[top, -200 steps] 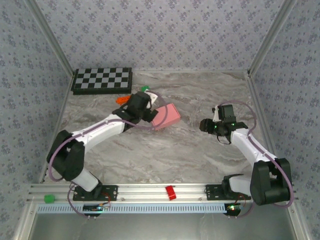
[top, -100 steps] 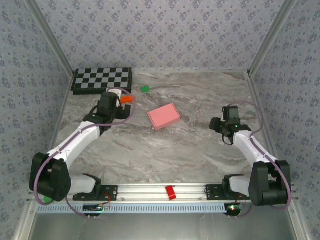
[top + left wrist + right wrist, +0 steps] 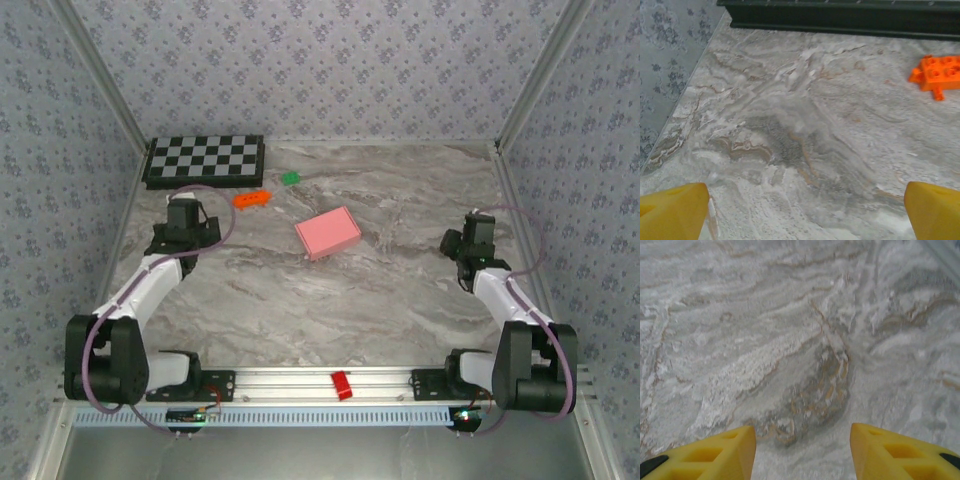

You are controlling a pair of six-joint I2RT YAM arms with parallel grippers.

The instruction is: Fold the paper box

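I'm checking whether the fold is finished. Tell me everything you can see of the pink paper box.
The paper box is plain pink, thin card by its look, without print. It appears as a small closed rectangular box with a flat top and a low side wall in view; no loose flaps show. It lies flat on the marble-patterned table, near the middle, turned askew to the edges. Nothing but the table touches it.
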